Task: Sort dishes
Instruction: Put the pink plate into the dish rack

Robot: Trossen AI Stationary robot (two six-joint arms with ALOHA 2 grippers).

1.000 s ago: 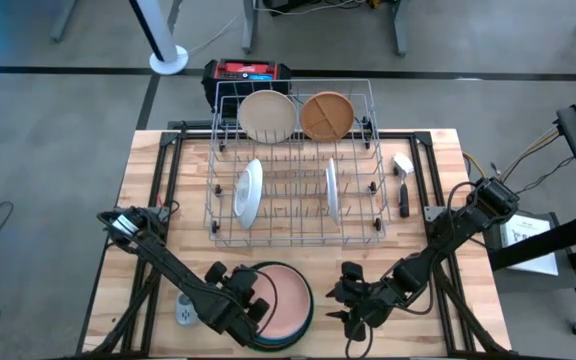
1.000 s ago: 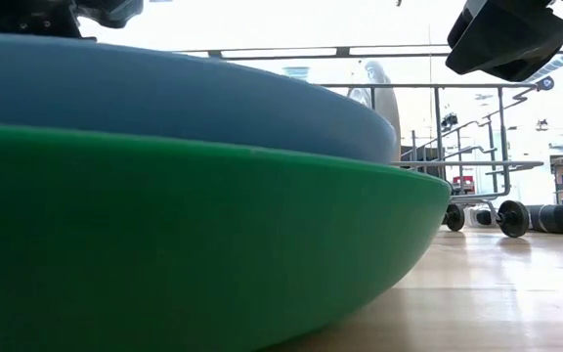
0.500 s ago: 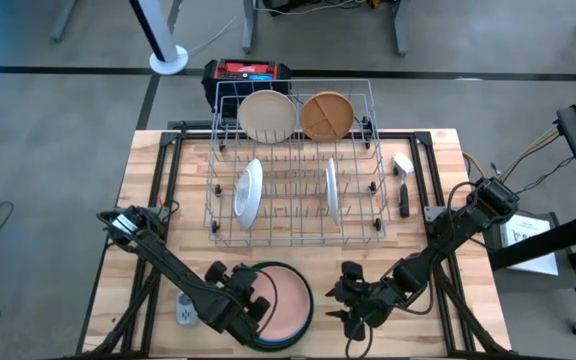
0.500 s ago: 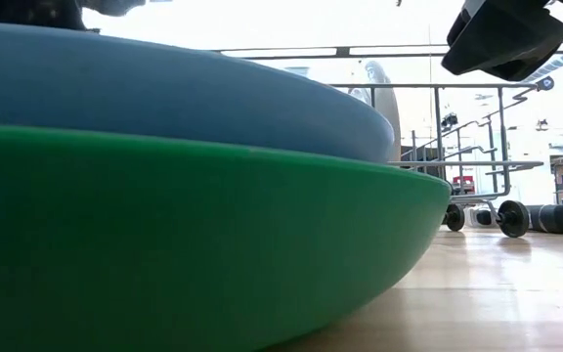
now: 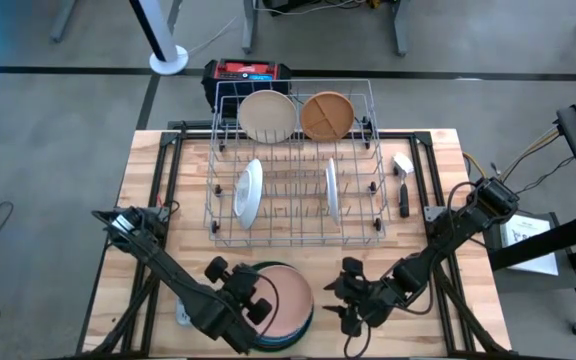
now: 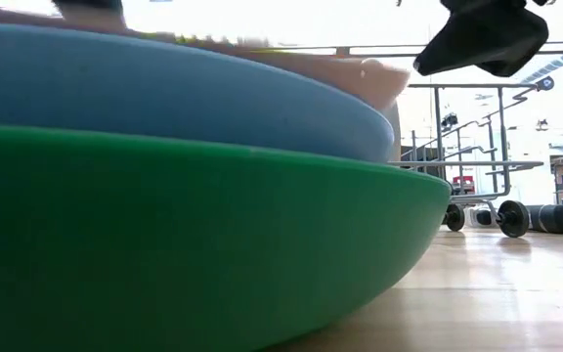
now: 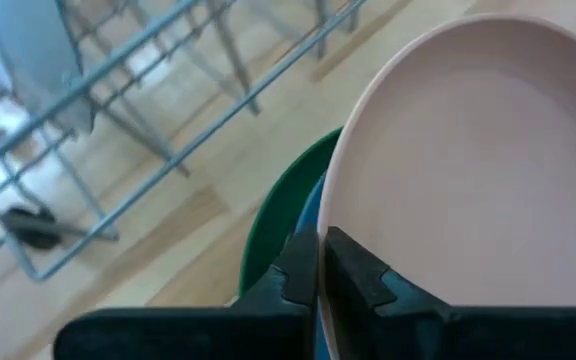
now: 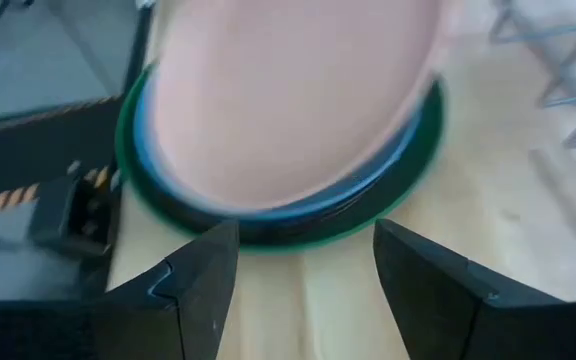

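Pink plate (image 7: 468, 180) cut off by frame edge beyond the left claw (image 7: 320, 262); blue plate (image 7: 310, 215) beneath it mostly hidden; low view shows the pink rim blurred.

You get even, bright overhead light on the table (image 5: 438, 160), with soft shadows under the wire rack (image 5: 296, 170); the low view is blown out white behind the stack; the pink plate (image 8: 298, 95) smears with motion blur in the right wrist view.
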